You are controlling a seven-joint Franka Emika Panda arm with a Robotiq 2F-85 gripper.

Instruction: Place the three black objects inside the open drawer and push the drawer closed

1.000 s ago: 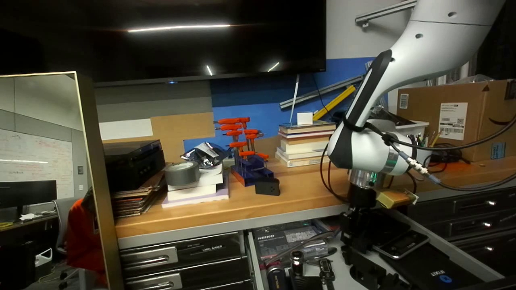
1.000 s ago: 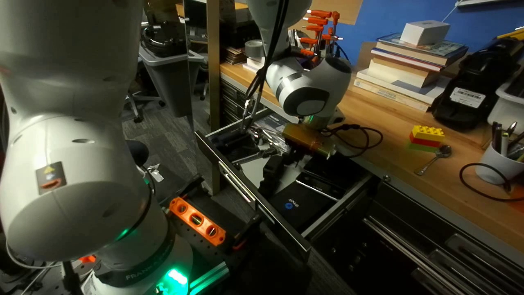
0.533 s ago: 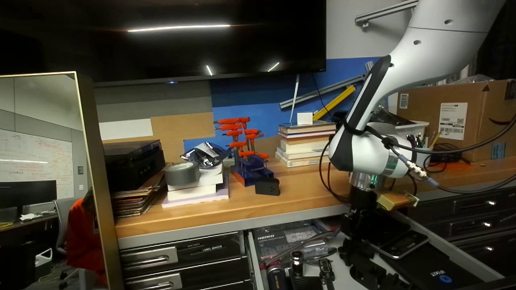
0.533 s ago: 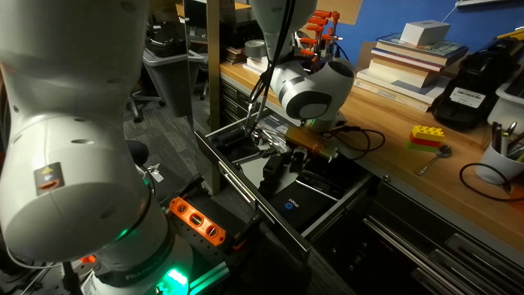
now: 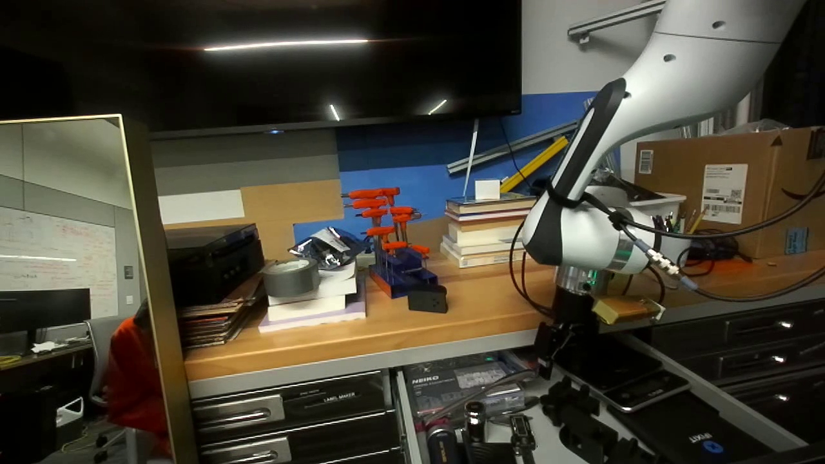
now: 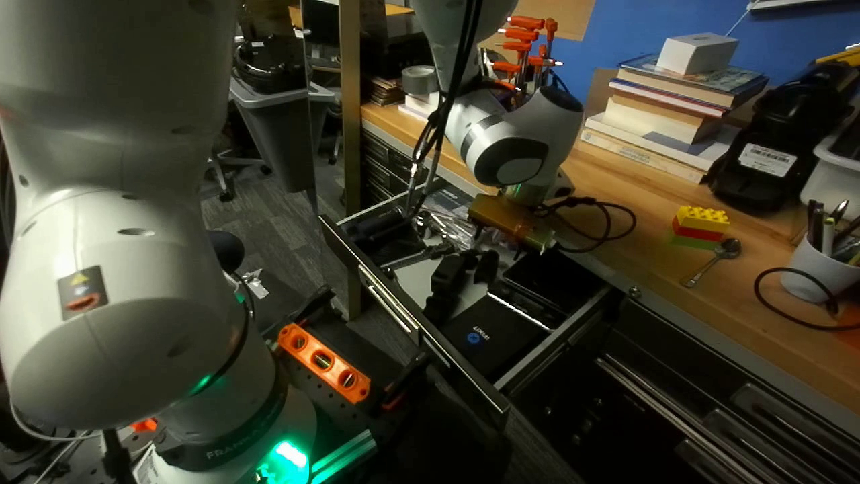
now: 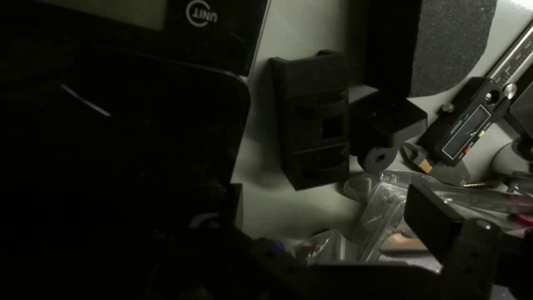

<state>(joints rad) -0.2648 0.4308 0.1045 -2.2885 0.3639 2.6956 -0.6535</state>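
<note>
One black two-fingered gripper (image 7: 335,214) hangs over the one open, grey-walled drawer (image 5: 728,401), its two fingers spread well apart. Below it, on the drawer's pale floor, lie three small, chunky, matte-black blocks (image 5: 570,401); the slotted one is nearest the hand, the other two farther toward the drawer front. On one side of the hand lies one flat, black, silver-edged device (image 5: 648,390); on its opposite side, one black-and-silver digital caliper (image 5: 522,430).

The wrist view shows both fingers, a "UNIT" mark on the device and a pierced round lug on one block; in an exterior view an amber, box-shaped fitting (image 6: 507,218) covers most of the hand. One yellow, red and green toy-brick stack (image 6: 700,226) and one metal spoon (image 6: 727,249), well apart from the hand, show in an exterior view alone.
</note>
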